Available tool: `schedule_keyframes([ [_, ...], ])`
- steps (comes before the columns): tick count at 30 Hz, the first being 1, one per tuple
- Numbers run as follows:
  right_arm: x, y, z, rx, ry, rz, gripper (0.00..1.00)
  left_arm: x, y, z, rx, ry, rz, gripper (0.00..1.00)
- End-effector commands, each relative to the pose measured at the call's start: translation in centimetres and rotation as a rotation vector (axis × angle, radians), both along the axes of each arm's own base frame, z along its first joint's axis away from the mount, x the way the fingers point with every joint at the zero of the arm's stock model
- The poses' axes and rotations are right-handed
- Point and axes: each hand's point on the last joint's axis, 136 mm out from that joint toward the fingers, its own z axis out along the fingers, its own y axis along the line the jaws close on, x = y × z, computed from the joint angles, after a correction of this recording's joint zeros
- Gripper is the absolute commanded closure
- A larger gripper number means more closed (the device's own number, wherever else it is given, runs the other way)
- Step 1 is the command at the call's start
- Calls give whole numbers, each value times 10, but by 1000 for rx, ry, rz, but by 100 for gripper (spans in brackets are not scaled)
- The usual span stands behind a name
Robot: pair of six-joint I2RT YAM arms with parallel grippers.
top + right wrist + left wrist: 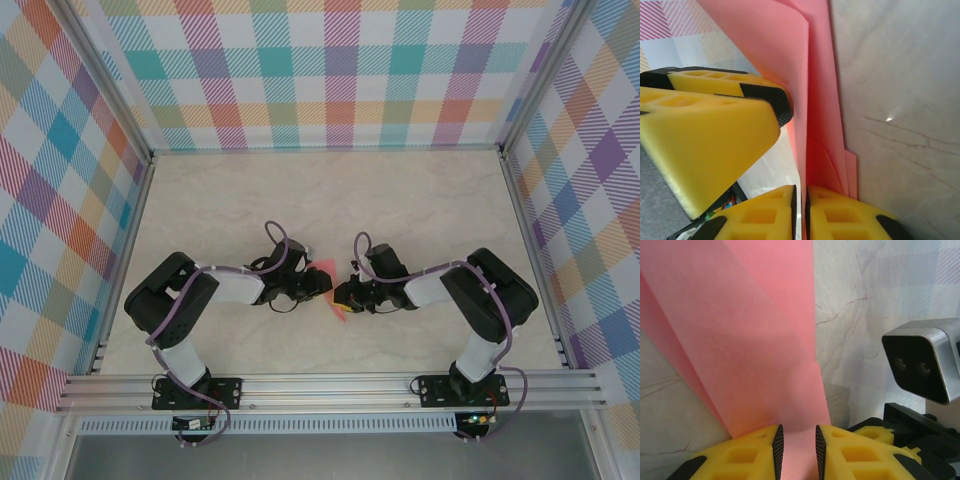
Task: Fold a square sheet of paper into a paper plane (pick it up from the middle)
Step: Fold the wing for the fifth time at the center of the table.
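Observation:
The paper plane [327, 268] is a salmon-pink folded sheet held up between my two grippers at the middle of the table. My left gripper [318, 290] has its jaws a finger's width apart. In the left wrist view the pink paper [750, 340] shows face-on in the gap of that gripper [796, 447] and spreads up and left. My right gripper [346, 295] faces it from the right. In the right wrist view the folded layers [822, 100] run edge-on into the narrow slit of the right gripper [801, 210], with a sliver of light beside them. The left gripper's fingers [715, 130] touch the paper from the left.
The marble-patterned table [330, 200] is walled by checked panels on three sides, with an aluminium rail [330, 385] along the near edge. The right wrist's camera housing [925, 365] sits close to the left gripper's right side. Both arms' elbows stick outward.

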Motion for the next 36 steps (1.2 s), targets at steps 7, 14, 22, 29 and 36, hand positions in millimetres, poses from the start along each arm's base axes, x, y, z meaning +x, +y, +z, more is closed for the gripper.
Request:
schedule_keyframes([
  [7, -23, -20, -6, -101, 38, 17, 80, -15, 9, -27, 86, 76, -18, 74],
  [14, -26, -16, 2, -65, 16, 37, 83, -17, 10, -26, 88, 82, -20, 74],
  [22, -20, -18, 13, -110, -46, 31, 82, -17, 9, -25, 87, 84, -27, 74],
  [29, -16, -15, 15, -112, -59, 45, 87, -17, 8, -25, 85, 88, -30, 74],
  [36, -36, 3, 17, -38, -48, 177, 92, -16, 7, -24, 81, 99, -16, 74],
])
